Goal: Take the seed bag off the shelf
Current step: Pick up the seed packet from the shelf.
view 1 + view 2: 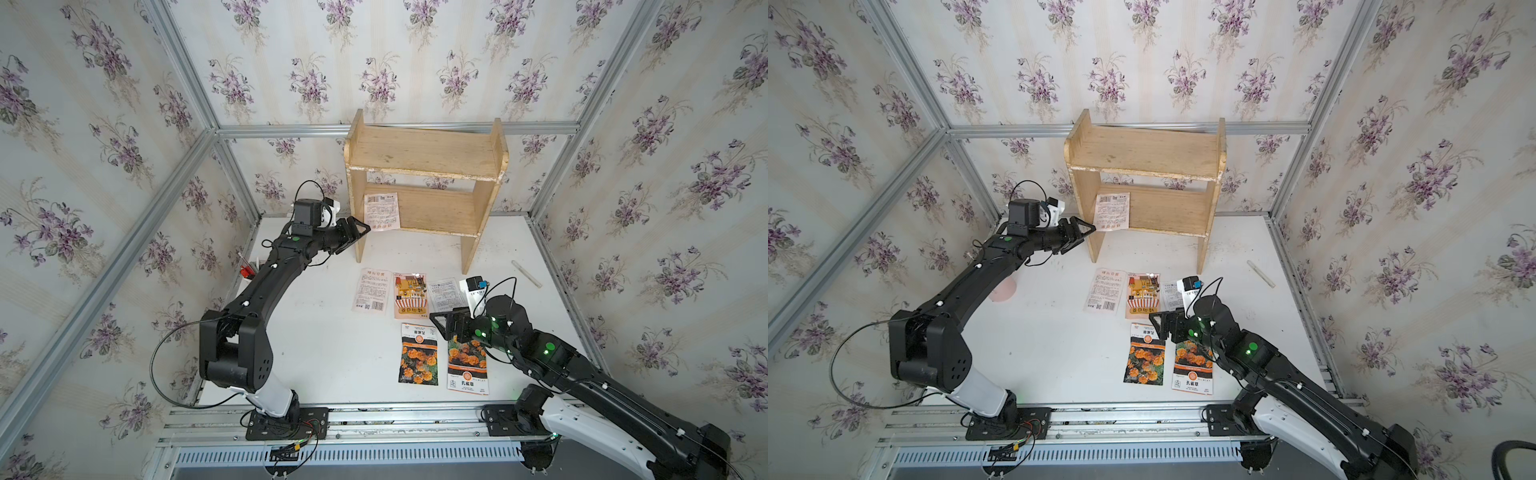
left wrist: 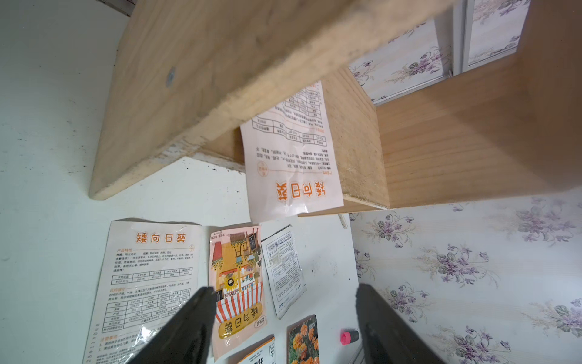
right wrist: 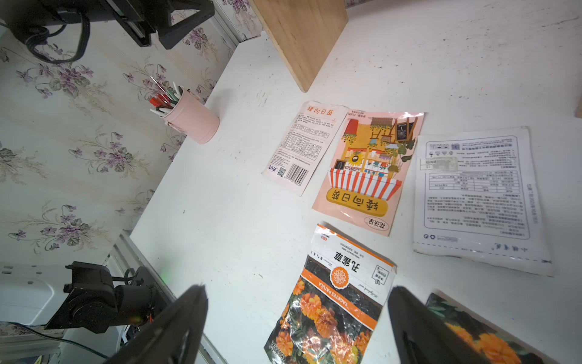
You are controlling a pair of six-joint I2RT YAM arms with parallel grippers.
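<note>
The shelf (image 1: 424, 164) is a small two-tier light wooden unit standing against the back wall. The seed bag (image 1: 381, 211) lies printed side up at the left end of the lower tier, and its bottom edge hangs over the front edge. In the left wrist view the seed bag (image 2: 291, 157) is ahead of the jaws and apart from them. My left gripper (image 1: 357, 237) hovers at the front edge of the shelf's left side panel, open and holding nothing. My right gripper (image 1: 442, 328) is open above the table, over the marigold packets, and holds nothing.
Several seed packets lie on the white table in front of the shelf: a pale one (image 1: 372, 289), a sunflower one (image 1: 410, 294), a white one (image 1: 445, 293) and two marigold ones (image 1: 419, 353). A pink pen cup (image 3: 192, 118) stands at the left edge. A white stick (image 1: 526, 273) lies right of the shelf.
</note>
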